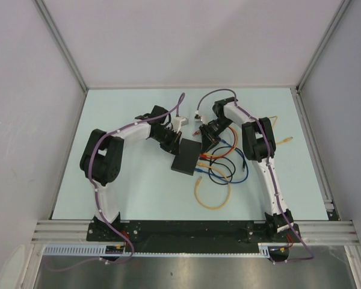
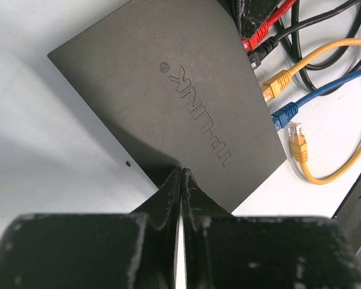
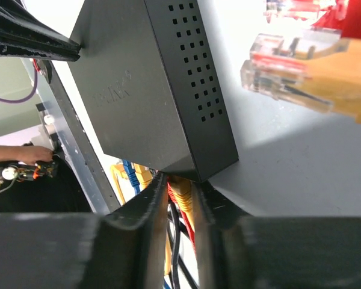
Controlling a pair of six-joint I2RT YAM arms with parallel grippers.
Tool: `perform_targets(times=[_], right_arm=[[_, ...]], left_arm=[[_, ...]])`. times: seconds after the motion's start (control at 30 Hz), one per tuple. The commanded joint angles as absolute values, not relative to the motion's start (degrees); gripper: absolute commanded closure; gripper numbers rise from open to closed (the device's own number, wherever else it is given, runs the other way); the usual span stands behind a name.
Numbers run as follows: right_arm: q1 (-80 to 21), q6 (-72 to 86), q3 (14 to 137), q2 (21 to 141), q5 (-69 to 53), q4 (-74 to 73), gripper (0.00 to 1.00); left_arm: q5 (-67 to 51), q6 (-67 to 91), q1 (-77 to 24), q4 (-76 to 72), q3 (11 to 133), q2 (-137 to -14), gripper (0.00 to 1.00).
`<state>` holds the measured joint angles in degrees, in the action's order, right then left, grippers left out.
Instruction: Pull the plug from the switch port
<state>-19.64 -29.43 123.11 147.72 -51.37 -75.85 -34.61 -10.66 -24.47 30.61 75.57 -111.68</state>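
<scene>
The switch (image 1: pixel 186 158) is a flat matte-black box in the middle of the table, with lettering on its top (image 2: pixel 168 90) and a vented side (image 3: pixel 192 78). My left gripper (image 1: pixel 171 146) is shut, its tips (image 2: pixel 182 170) resting at the switch's near edge. My right gripper (image 1: pixel 204 143) is at the port side. Its jaws (image 3: pixel 179 180) are closed on a yellow-booted plug (image 3: pixel 183 195) right at the switch's lower corner, with a red cable beside it. Further along that side a yellow plug (image 2: pixel 275 84) and a blue plug (image 2: pixel 286 112) sit in ports.
A loose yellow plug (image 2: pixel 298 144) lies on the table by the switch. Cables loop to the right: blue (image 1: pixel 228 171), black, and yellow. A clear-tipped plug (image 3: pixel 289 66) hangs close to the right wrist camera.
</scene>
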Motion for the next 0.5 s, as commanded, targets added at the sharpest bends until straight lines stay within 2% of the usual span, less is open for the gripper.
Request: perform_targets(times=[0.0,0.03,0.17,0.27,0.4,0.47], right_arm=[[-19.07,-28.39,122.26,149.68,-41.48,-69.70,0.70],[-19.16,-28.04,122.08,149.68,-41.57,-69.61,0.66],[-18.98,-26.90,121.99,149.76,-43.06,-69.00,0.66],[-19.33,-26.54,121.91,149.85,-42.89,-68.56,0.72],[-19.42,-23.92,121.20,149.77,-37.02,-65.48,0.85],[-19.07,-23.82,120.67,149.50,-34.63,-64.52,0.88]], left_arm=[[-29.71,-13.36,-24.87,30.50,74.88,-112.94,0.95],[-29.62,-13.27,-24.87,30.50,74.80,-112.94,0.95],[-29.53,-13.45,-24.96,30.59,74.79,-112.85,0.95],[-29.44,-13.62,-24.96,30.59,74.71,-112.76,0.95],[-29.09,-13.80,-25.05,30.67,74.44,-112.50,0.95],[-28.83,-13.97,-25.05,30.67,74.18,-112.41,0.95]])
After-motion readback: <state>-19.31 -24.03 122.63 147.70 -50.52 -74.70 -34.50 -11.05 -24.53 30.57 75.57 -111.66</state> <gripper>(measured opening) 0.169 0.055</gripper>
